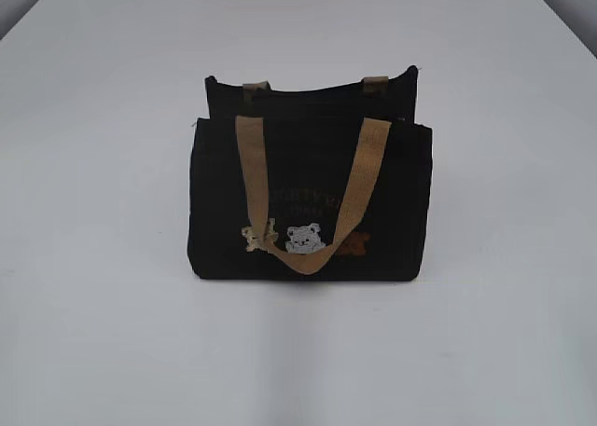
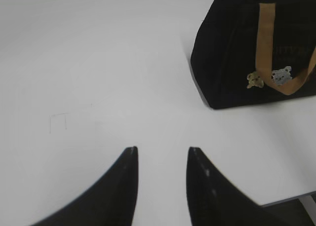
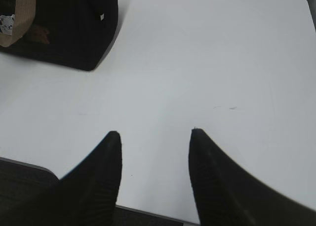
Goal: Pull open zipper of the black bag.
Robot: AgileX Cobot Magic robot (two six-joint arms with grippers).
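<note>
Black bag (image 2: 237, 48) well beyond left pincer (image 2: 162, 154), seemingly.

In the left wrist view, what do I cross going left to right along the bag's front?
On the black bag: bare black side panel, tan bear patch, near strap of the tan handle, white bear patch, faint lettering.

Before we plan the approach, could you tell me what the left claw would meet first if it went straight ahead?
Probably only the bare white table: the left claw is open and points past the black bag, which sits off to its right.
</note>
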